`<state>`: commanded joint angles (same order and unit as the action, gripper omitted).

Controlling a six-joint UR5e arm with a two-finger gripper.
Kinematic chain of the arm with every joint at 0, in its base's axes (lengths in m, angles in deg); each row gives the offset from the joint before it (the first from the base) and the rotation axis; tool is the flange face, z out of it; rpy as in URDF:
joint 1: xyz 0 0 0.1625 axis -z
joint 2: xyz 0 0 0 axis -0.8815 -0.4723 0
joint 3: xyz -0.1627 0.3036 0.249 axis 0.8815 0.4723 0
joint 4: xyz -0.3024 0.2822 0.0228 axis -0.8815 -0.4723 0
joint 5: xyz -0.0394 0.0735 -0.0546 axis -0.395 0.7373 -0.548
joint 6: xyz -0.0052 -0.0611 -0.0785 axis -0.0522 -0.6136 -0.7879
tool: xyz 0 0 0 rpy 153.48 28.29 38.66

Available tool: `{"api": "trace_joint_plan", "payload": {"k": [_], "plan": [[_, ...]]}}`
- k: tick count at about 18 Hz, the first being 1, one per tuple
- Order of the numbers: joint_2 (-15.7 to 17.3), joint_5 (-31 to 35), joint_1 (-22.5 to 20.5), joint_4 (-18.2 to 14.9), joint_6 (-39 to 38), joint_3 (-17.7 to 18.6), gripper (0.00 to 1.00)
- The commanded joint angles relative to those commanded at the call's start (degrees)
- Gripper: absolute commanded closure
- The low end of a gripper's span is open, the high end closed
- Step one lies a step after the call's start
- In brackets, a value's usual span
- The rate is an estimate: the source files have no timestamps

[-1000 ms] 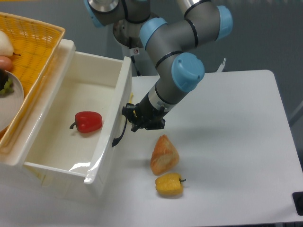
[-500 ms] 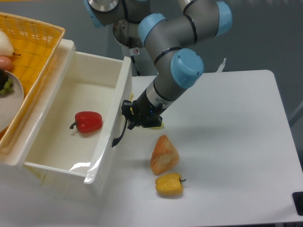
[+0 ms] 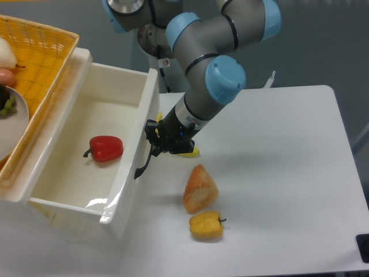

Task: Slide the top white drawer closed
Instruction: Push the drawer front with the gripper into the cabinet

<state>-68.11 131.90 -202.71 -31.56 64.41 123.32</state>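
Note:
The top white drawer (image 3: 86, 173) stands pulled far out to the right of its cabinet, with a red pepper (image 3: 106, 148) lying inside. Its curved black handle (image 3: 144, 161) is on the front panel. My gripper (image 3: 157, 140) is pressed against the drawer's front panel just above the handle. Its black fingers sit close together and I cannot tell if they hold anything. The lower drawer is hidden below.
A yellow wicker basket (image 3: 43, 52) with a white plate and food sits on top of the cabinet at the left. A bread piece (image 3: 200, 189) and a yellow pepper (image 3: 206, 225) lie on the white table (image 3: 288, 173) right of the drawer. A small yellow object (image 3: 193, 152) peeks out under my wrist.
My gripper has moved left against the drawer front. The drawer has slid slightly left into the cabinet, carrying the red pepper with it.

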Motion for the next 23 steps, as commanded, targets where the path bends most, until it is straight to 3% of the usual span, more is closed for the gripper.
{"api": "trace_joint_plan", "payload": {"k": [23], "plan": [[0.79, 0.0, 2.64, -1.67, -0.09, 0.26, 1.0]]}}
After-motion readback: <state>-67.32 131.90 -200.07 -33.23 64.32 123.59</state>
